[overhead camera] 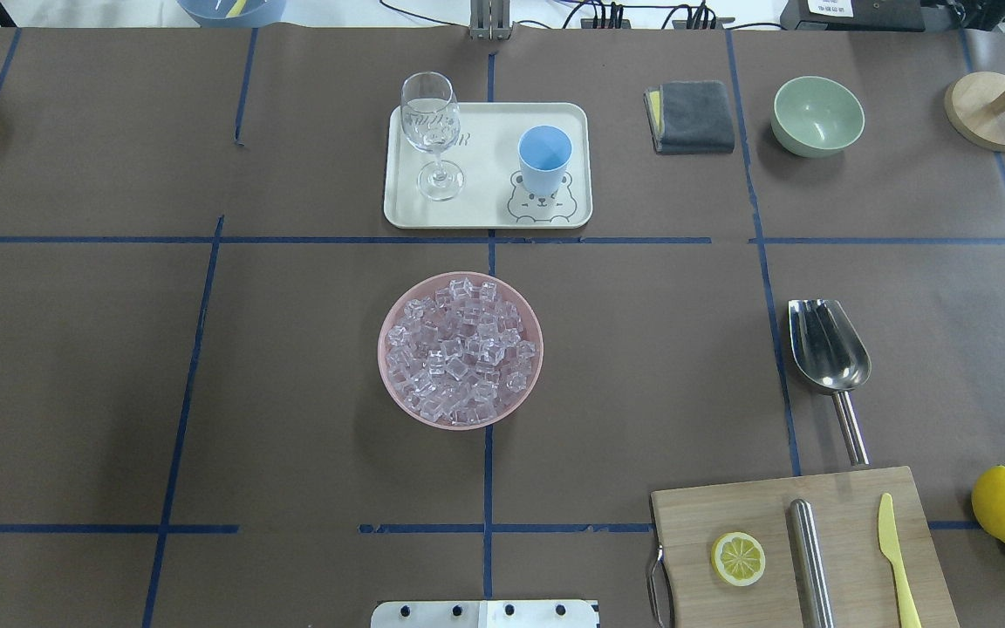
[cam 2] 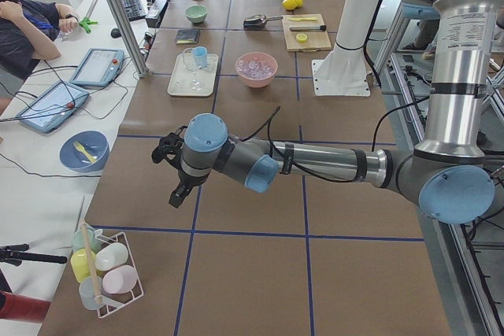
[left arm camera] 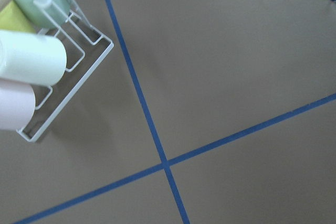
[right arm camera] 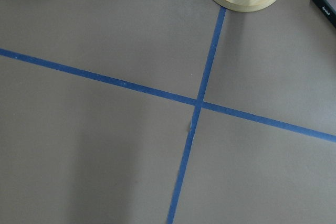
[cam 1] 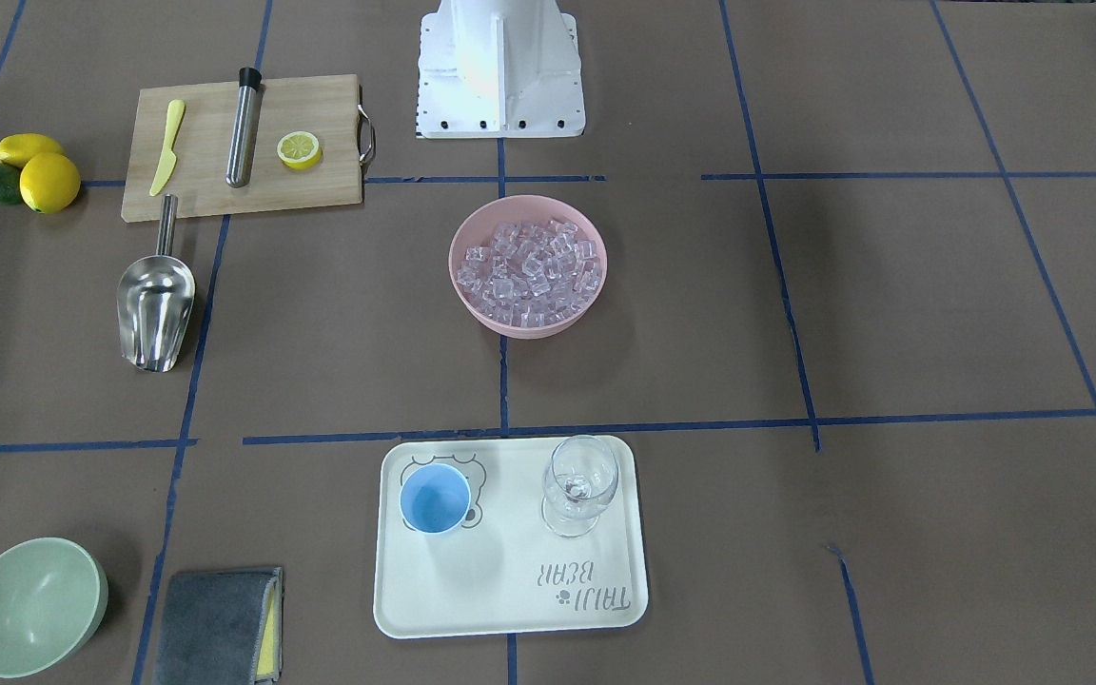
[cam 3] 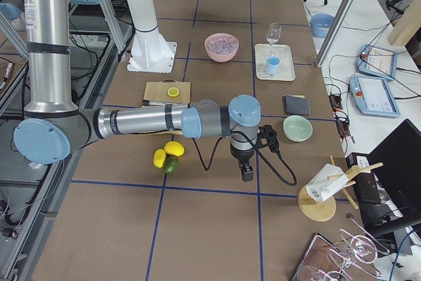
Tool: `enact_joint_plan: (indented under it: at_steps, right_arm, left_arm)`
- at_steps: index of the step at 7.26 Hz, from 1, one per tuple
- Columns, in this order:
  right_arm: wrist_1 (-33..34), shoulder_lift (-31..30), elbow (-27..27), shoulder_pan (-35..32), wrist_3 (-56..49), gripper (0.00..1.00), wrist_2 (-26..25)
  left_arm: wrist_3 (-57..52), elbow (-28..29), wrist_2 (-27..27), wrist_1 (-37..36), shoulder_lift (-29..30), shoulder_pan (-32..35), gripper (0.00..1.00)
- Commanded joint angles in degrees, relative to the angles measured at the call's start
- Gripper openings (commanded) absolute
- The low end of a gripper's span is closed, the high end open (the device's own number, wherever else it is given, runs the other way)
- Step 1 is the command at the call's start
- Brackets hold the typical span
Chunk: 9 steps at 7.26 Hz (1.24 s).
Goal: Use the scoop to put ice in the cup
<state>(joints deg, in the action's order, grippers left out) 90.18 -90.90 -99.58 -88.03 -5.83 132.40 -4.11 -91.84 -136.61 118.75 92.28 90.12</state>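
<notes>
The ice [overhead camera: 461, 351] fills a pink bowl [overhead camera: 381, 353] at the table's middle. The light-blue cup [overhead camera: 544, 157] stands upright on a cream tray [overhead camera: 485, 205] beyond it, also in the front-facing view [cam 1: 435, 499]. The steel scoop [overhead camera: 827, 344] lies flat on the table to the right, handle toward the cutting board. My left gripper [cam 2: 179, 193] hangs over bare table far to the left, seen only in the exterior left view. My right gripper [cam 3: 247, 172] hangs far to the right, seen only in the exterior right view. I cannot tell whether either is open.
A stemmed glass [overhead camera: 431, 131] shares the tray. A cutting board [overhead camera: 851, 506] holds a lemon half, a steel cylinder [overhead camera: 810, 563] and a yellow knife. Lemons [overhead camera: 1004, 504], a green bowl [overhead camera: 817, 115], a grey cloth [overhead camera: 693, 115] and a wooden stand [overhead camera: 991, 109] lie right. A wire cup rack [left arm camera: 37, 56] sits left.
</notes>
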Motion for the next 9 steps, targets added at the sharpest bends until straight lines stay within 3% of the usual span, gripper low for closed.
enact_joint_plan:
  at_steps: [1, 3, 6, 7, 9]
  right_arm:
    - [-2.6, 1.8, 0.7, 4.4, 5.6, 1.0, 0.4]
    - [-9.5, 2.2, 1.9, 5.6, 7.8, 1.0, 0.5]
    - [-11.9, 2.1, 1.7, 9.3, 14.1, 1.0, 0.7]
    - [-13.3, 2.0, 1.7, 10.1, 16.9, 1.0, 0.7]
    - [-15.6, 1.5, 1.7, 10.6, 18.9, 1.0, 0.8]
  left_arm:
    - [7.0, 1.8, -3.0, 6.8, 3.5, -4.4, 1.0]
    - [7.2, 2.1, -3.0, 17.3, 3.8, -11.3, 1.0]
    - [7.3, 1.7, -2.4, 28.9, 7.5, -26.3, 1.0]
    - [6.9, 1.8, -2.3, 29.5, 8.2, -31.3, 1.0]
    - [6.6, 2.0, -1.9, 36.2, 8.4, -38.1, 1.0]
